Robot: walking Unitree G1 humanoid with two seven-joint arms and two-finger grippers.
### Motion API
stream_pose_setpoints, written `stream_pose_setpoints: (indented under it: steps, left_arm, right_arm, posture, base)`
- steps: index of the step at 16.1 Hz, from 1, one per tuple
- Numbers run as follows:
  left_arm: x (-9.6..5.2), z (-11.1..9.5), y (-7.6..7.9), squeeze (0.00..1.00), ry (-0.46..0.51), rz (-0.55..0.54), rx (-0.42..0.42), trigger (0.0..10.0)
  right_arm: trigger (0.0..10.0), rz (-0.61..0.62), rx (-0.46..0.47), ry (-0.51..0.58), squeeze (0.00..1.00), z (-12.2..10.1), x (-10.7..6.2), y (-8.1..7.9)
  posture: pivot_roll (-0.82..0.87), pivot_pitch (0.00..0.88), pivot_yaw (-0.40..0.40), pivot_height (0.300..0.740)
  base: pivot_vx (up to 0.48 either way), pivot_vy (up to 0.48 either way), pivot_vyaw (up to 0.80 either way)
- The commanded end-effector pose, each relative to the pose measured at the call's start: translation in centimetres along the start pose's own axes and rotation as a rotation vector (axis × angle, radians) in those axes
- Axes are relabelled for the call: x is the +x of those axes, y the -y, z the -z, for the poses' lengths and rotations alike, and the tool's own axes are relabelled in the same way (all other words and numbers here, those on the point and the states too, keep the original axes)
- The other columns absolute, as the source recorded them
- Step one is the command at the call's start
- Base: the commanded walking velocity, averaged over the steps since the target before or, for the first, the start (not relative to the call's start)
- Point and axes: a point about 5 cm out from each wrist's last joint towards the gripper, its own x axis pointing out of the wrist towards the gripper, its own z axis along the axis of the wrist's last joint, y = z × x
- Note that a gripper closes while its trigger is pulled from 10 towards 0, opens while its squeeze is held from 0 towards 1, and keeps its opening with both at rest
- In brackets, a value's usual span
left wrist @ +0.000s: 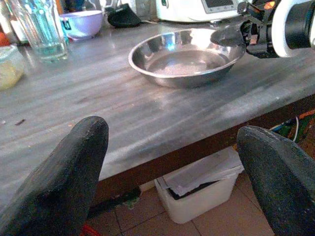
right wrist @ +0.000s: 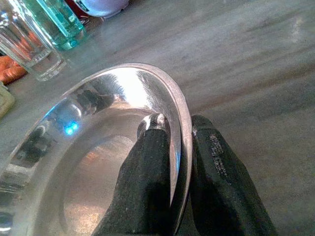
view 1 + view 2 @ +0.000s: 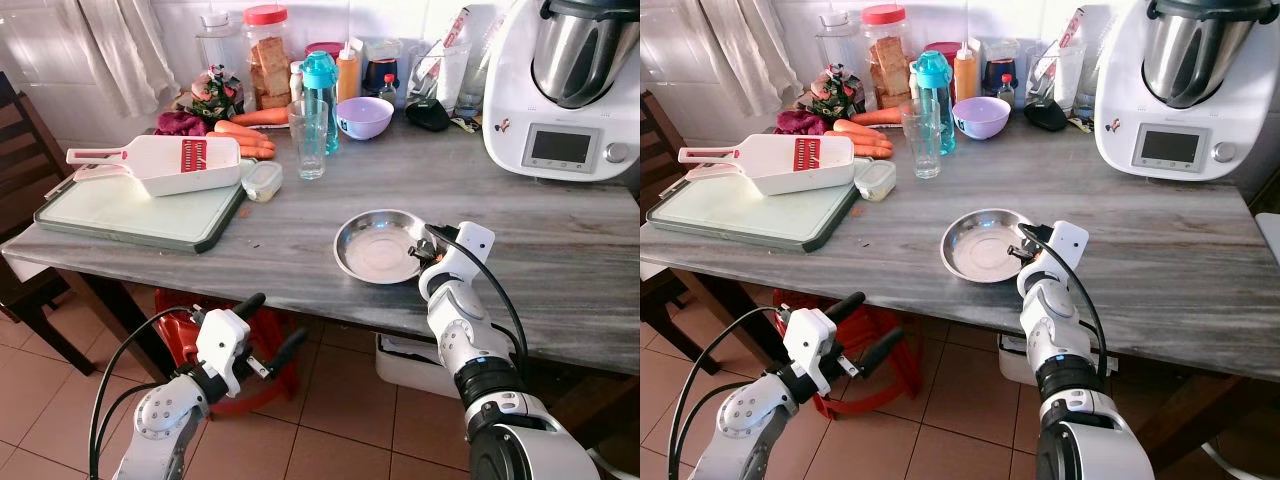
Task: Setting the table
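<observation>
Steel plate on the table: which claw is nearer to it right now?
Right. The right claw pinches the steel plate's rim, one finger inside, one outside. The left claw hangs open below the table edge, apart from it.

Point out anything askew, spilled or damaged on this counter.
Nothing spilled or broken. The white slicer lies tilted on the cutting board. The steel plate sits flat, its rim pinched by the right gripper.

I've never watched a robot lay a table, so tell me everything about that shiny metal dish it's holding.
The steel dish is round and shallow, with a flat middle, sloping sides and a thin rolled rim, and it looks empty. It sits level on the grey table near the front edge. The right gripper pinches its rim, one finger inside and one outside.
</observation>
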Motion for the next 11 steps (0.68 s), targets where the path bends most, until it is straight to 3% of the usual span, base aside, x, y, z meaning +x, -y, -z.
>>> stream_pose_setpoints:
  steps: [1,2,3,11]
  left_arm:
    - [0.10,0.10,-0.04,0.00,-0.014,0.014,-0.003,10.0]
    - [0.11,0.11,-0.02,0.00,-0.014,0.015,-0.007,10.0]
    - [0.14,0.14,0.06,0.00,-0.013,0.017,-0.010,10.0]
    - [0.43,0.06,0.70,0.00,0.000,0.050,-0.032,10.0]
  right_arm:
    - [10.0,-0.001,-0.006,0.005,0.00,-0.31,0.17,-0.34]
    - [10.0,0.001,-0.005,0.004,0.00,-0.27,0.18,-0.32]
    - [10.0,0.000,-0.004,0.002,1.00,-0.22,0.18,-0.31]
    - [10.0,-0.014,-0.020,0.058,1.00,-1.13,0.33,0.16]
  posture:
    - [0.07,0.000,0.060,0.740]
    - [0.06,0.000,0.060,0.740]
    - [0.06,0.000,0.059,0.740]
    - [0.07,0.000,0.053,0.740]
  base:
    - [0.000,0.000,0.00]
    - [0.000,0.000,0.00]
    - [0.000,0.000,0.00]
    - [0.000,0.000,0.00]
